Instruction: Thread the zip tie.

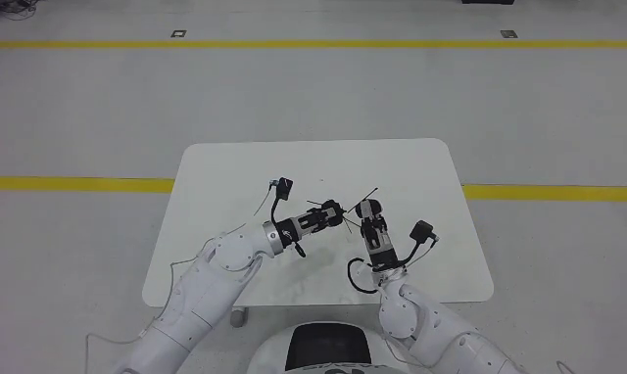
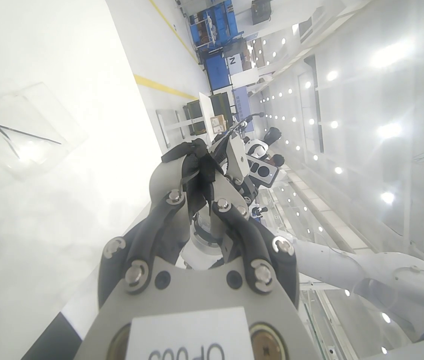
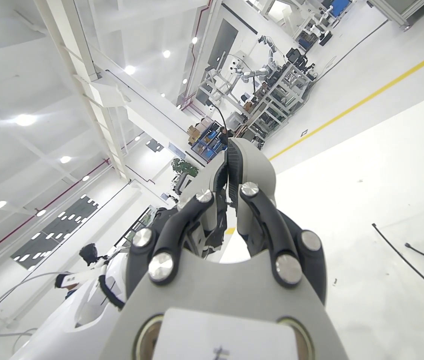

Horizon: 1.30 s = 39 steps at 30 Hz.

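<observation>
The left pincer (image 2: pixel 193 166) and right pincer (image 3: pixel 230 159), each closed on the zip tie (image 3: pixel 221 121), hang tip near tip above the tabletop (image 1: pixel 411 168); we judge this closeness lets one end be steered into the other. Spare ties (image 3: pixel 406 261) lie on the tabletop below

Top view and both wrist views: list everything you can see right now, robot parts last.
table: one, white, beneath both arms.
loose zip ties: at least two, black, flat on the table.
clear sheet: one, transparent, on the table under the loose zip ties.
held zip tie: one, black, pinched above the table.
left gripper: jaws shut, above the table's middle.
right gripper: jaws shut on the held zip tie, beside the left gripper.
</observation>
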Each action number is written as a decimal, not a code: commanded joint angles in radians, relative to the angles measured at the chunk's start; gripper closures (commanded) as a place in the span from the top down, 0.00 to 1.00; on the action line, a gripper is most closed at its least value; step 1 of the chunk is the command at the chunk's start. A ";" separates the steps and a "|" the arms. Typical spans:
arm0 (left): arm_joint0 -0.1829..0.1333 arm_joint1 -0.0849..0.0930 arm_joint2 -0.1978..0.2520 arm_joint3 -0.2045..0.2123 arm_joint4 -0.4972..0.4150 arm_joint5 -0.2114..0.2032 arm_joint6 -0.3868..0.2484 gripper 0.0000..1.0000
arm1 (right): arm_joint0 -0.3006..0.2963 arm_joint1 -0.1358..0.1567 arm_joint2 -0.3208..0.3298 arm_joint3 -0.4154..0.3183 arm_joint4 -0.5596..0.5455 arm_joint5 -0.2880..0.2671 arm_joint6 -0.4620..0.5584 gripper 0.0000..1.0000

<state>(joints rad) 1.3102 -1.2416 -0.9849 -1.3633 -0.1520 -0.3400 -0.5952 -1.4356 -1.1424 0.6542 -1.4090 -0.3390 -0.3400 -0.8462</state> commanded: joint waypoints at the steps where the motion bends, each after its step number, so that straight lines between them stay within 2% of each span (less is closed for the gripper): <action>1: 0.000 0.000 0.000 0.000 0.000 0.000 0.000 0.00 | -0.002 -0.003 0.005 0.001 -0.003 0.000 0.002 0.00; 21: 0.000 0.000 0.000 0.000 0.000 0.000 0.000 0.00 | -0.021 -0.036 0.048 0.017 -0.027 0.000 0.041 0.00; 39: 0.000 0.000 0.000 0.000 0.000 0.000 0.000 0.00 | -0.042 -0.046 0.079 0.004 -0.043 0.000 0.056 0.00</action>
<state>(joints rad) 1.3102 -1.2416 -0.9849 -1.3633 -0.1520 -0.3400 -0.5952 -1.4784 -1.1879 0.7323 -1.4065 -0.3832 -0.3400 -0.7918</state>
